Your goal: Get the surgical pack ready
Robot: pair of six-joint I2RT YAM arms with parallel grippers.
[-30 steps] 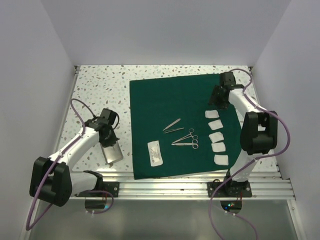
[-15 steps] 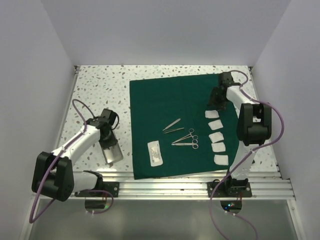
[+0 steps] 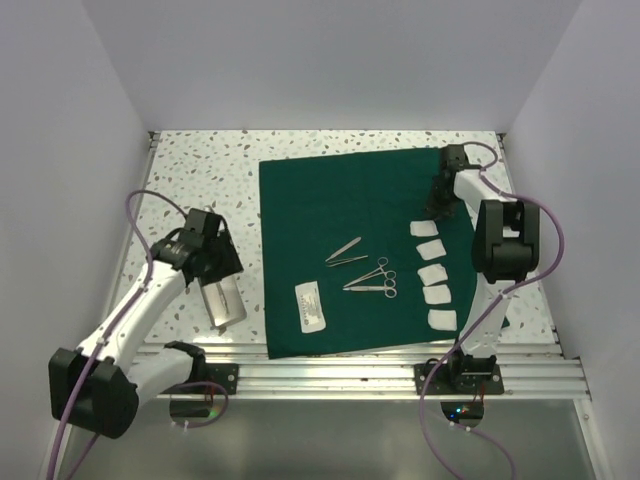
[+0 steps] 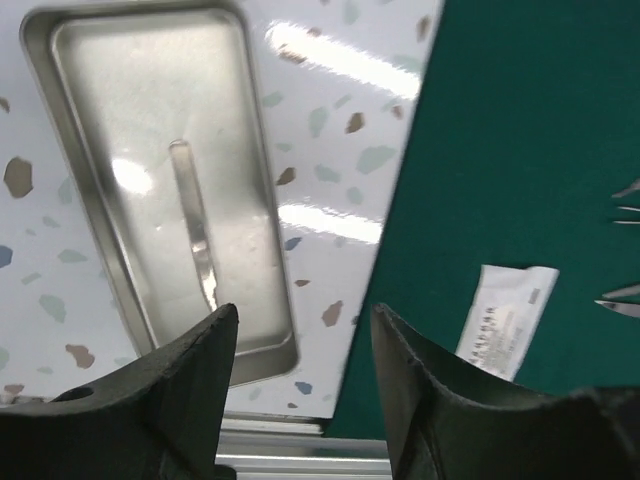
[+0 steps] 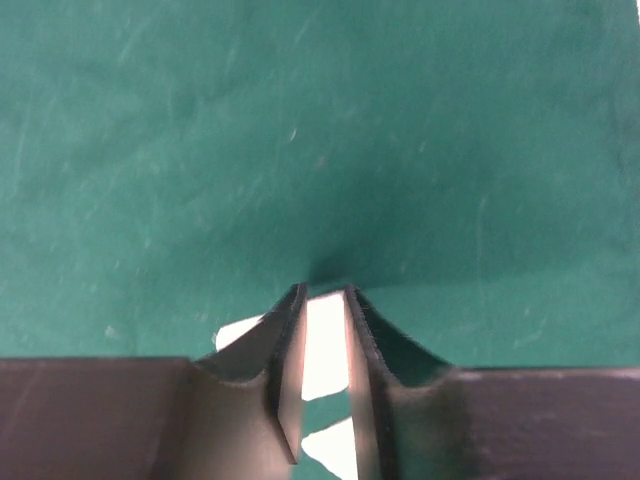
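The surgical pack (image 3: 320,200) is a dark green cloth spread flat over the middle of the table. My right gripper (image 3: 437,207) stands on its far right part, just beyond the top gauze pad (image 3: 427,229). In the right wrist view its tips (image 5: 325,288) press into the cloth (image 5: 320,130), nearly together, with a small dark pucker of cloth between them. White gauze (image 5: 325,345) shows through the narrow gap. My left gripper (image 3: 215,262) hangs open over the table left of the cloth. Its fingers (image 4: 303,312) are empty, above the corner of a metal tray (image 4: 130,120).
On the cloth lie tweezers (image 3: 346,251), ring-handled forceps (image 3: 372,280), a white packet (image 3: 309,305) and a column of several gauze pads (image 3: 431,272). The metal tray (image 3: 222,303) sits on the speckled table near the front rail (image 3: 380,375). White walls stand on both sides.
My left gripper opened and lifted a little off the tray, which stays on the table. My right gripper's jaws narrowed with their tips on the cloth.
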